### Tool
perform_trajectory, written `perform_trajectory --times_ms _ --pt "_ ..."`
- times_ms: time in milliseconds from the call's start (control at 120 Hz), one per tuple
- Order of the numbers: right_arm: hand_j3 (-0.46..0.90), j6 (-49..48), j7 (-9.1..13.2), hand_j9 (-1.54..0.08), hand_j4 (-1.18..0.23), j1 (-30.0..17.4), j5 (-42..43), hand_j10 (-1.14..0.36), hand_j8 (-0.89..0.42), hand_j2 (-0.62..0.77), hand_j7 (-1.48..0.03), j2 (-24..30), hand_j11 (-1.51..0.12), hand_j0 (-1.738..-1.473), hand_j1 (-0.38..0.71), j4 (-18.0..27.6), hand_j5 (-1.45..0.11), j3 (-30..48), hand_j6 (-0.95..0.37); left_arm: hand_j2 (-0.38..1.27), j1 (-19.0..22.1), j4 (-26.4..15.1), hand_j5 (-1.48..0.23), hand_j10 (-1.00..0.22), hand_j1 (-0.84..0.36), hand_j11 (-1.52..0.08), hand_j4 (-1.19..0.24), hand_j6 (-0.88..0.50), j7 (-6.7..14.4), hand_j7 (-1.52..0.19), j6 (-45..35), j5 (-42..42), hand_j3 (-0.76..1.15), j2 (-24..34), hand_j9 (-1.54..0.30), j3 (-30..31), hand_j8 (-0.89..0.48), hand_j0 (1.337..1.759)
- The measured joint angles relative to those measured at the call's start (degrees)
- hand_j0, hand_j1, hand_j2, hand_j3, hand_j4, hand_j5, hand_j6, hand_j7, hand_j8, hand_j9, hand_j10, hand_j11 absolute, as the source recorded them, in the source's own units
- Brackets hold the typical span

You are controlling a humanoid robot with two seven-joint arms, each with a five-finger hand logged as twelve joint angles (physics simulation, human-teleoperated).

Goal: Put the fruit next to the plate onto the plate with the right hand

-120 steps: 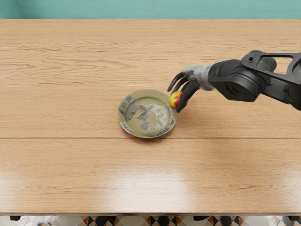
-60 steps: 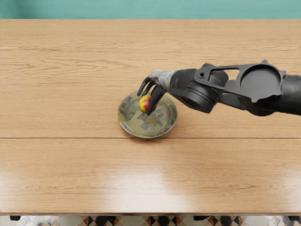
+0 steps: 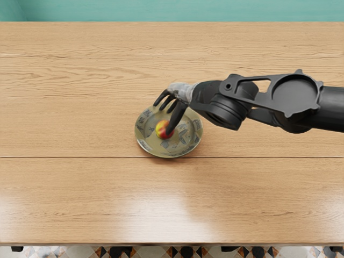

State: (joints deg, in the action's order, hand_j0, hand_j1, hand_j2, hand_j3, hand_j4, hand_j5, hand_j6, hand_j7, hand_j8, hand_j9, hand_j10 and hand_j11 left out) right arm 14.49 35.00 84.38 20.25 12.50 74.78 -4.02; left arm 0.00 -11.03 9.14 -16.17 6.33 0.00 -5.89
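Fruit (image 3: 162, 129) lies on the plate (image 3: 139, 134), centre of frame. My right hand (image 3: 173, 103) hovers just above, fingers splayed, gripping nothing, one fingertip beside the fruit. I judge it small, light, smooth and likely to roll. Pinch across its middle if regrasping.

wooden table (image 3: 107, 188), teal wall (image 3: 161, 9) behind, patterned floor (image 3: 161, 251) below.

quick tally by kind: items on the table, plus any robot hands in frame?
fruit: 1
plate: 1
right hand: 1
total: 3
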Motion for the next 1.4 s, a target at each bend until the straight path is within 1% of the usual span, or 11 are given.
perform_trajectory --times_ms 150,275,325,483,600,708,850,1025,1183,1292,1400 --pt "0.00 -0.79 0.00 -0.30 -0.23 -0.04 -1.14 -0.23 -0.21 0.01 -0.30 1.60 -0.30 -1.658 -0.08 0.38 -0.30 0.94 -0.21 0.05 0.01 -0.01 -0.32 -0.25 0.05 -0.32 -0.25 -0.25 0.00 -0.32 0.00 0.00 0.00 0.00 -0.32 0.00 -0.25 1.658" --pt "0.00 -8.84 0.00 -0.19 -0.15 -3.03 -4.22 -0.14 -0.13 0.00 -0.19 6.19 -0.19 -1.658 -0.18 1.47 -0.19 9.92 -0.14 0.05 0.01 0.00 -0.32 -0.25 0.05 -0.32 -0.25 -0.25 0.00 -0.32 0.00 0.00 0.00 0.00 -0.32 0.00 -0.25 1.658" --pt "0.00 -13.65 0.00 -0.16 -0.12 -5.83 -6.24 -0.12 -0.11 0.00 -0.16 8.26 -0.16 -1.658 -0.21 1.98 -0.16 14.58 -0.12 0.05 0.01 -0.02 -0.32 -0.25 0.05 -0.32 -0.25 -0.25 0.00 -0.32 0.00 0.00 0.00 0.00 -0.32 0.00 -0.25 1.658" --pt "0.00 -32.39 0.00 -0.10 -0.08 -19.52 -11.14 -0.08 -0.08 0.00 -0.10 14.66 -0.10 -1.658 -0.26 3.07 -0.11 33.32 -0.08 0.05 0.05 0.00 -0.32 -0.25 0.05 -0.32 -0.25 -0.25 0.00 -0.32 0.00 0.00 0.00 0.00 -0.32 0.00 -0.25 1.658" --pt "0.00 -42.84 0.00 -0.08 -0.06 -24.94 -17.94 -0.06 -0.06 -0.01 -0.08 19.91 -0.08 -1.658 -0.27 4.10 -0.08 40.29 -0.06 0.05 0.00 0.01 -0.32 -0.25 0.05 -0.32 -0.25 -0.25 0.00 -0.32 0.00 0.00 0.00 0.00 -0.32 0.00 -0.25 1.658" --pt "0.00 -47.14 0.00 -0.07 -0.06 -29.34 -23.82 -0.05 -0.05 -0.01 -0.07 24.42 -0.07 -1.658 -0.28 4.70 -0.07 44.64 -0.05 0.05 0.02 0.00 -0.32 -0.25 0.05 -0.32 -0.25 -0.25 0.00 -0.32 0.00 0.00 0.00 0.00 -0.32 0.00 -0.25 1.658" --pt "0.00 -48.90 0.00 -0.06 -0.05 -34.39 -29.42 -0.05 -0.05 -0.01 -0.06 29.77 -0.06 -1.658 -0.29 4.80 -0.06 48.33 -0.05 0.05 0.01 -0.01 -0.32 -0.25 0.05 -0.32 -0.25 -0.25 0.00 -0.32 0.00 0.00 0.00 0.00 -0.32 -0.01 -0.25 1.658" --pt "0.00 -49.39 0.00 -0.06 -0.04 -38.92 -36.19 -0.04 -0.04 -0.01 -0.06 37.06 -0.06 -1.658 -0.30 4.46 -0.06 49.75 -0.04 0.05 0.03 0.01 -0.32 -0.25 0.05 -0.32 -0.25 -0.25 0.00 -0.32 0.00 0.01 0.00 0.00 -0.32 -0.01 -0.25 1.658" --pt "0.00 -49.49 0.00 -0.05 -0.04 -43.33 -39.31 -0.04 -0.04 -0.01 -0.05 41.60 -0.05 -1.658 -0.30 0.63 -0.05 49.98 -0.04 0.05 0.01 -0.01 -0.32 -0.25 0.05 -0.32 -0.25 -0.25 0.00 -0.32 0.00 0.01 0.00 0.00 -0.32 -0.01 -0.25 1.658" --pt "0.00 -49.52 0.00 -0.05 -0.04 -44.97 -40.22 -0.04 -0.04 -0.01 -0.05 44.57 -0.05 -1.658 -0.30 -0.67 -0.05 50.02 -0.04 0.05 0.01 0.00 -0.32 -0.25 0.05 -0.32 -0.25 -0.25 0.00 -0.32 0.00 0.01 0.00 0.00 -0.32 -0.02 -0.25 1.658" --pt "0.00 -49.53 0.00 -0.05 -0.04 -45.57 -40.53 -0.04 -0.04 -0.01 -0.05 45.40 -0.05 -1.658 -0.30 -1.11 -0.05 49.97 -0.03 0.05 -0.03 -0.05 -0.32 -0.25 0.05 -0.32 -0.25 -0.25 -0.01 -0.32 0.00 0.01 0.00 0.00 -0.32 -0.04 -0.25 1.658"
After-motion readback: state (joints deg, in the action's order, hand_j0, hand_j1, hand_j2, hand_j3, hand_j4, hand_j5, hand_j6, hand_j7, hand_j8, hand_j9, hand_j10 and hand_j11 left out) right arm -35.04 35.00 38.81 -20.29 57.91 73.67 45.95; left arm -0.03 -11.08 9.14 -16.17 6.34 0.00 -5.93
